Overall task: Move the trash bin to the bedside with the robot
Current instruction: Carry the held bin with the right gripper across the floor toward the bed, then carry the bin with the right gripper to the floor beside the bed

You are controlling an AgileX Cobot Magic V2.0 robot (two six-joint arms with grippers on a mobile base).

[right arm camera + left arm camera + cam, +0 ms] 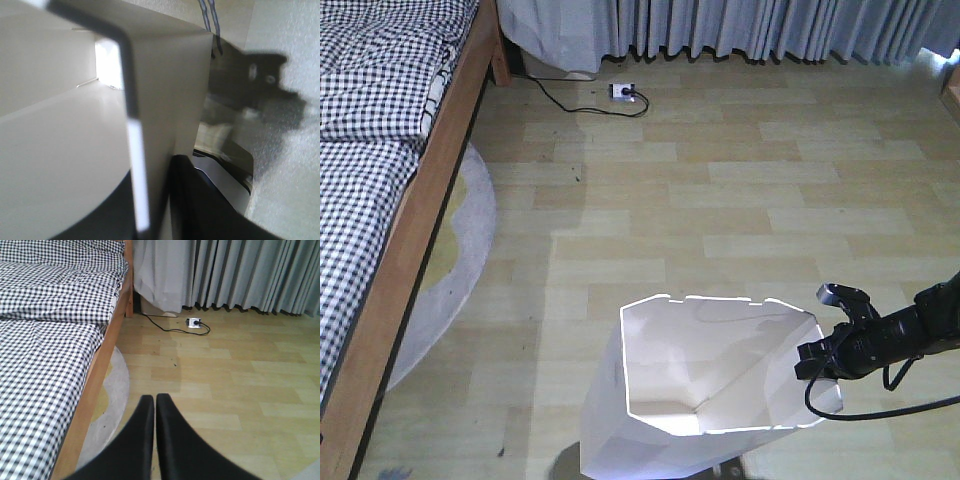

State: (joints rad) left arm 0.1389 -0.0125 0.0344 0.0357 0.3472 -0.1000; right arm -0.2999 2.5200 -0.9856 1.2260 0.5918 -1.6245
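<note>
The right claw [817, 358] is clamped on the right-hand rim wall of the trash bin [720, 350]. The right wrist view shows the thin wall caught between its fingers. The left claw [154, 427] is empty, pressed narrow with nothing between. The bin is near, in the middle of the wood floor [720, 200], well apart from the bed [380, 150] at the left, where a round rug [470, 200] lies along the frame. The grasp looks done. Travel left to the bedside, set-down and release remain.

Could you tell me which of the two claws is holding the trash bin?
The right claw, clamped on the rim of the trash bin; the left claw is shut on nothing.
</note>
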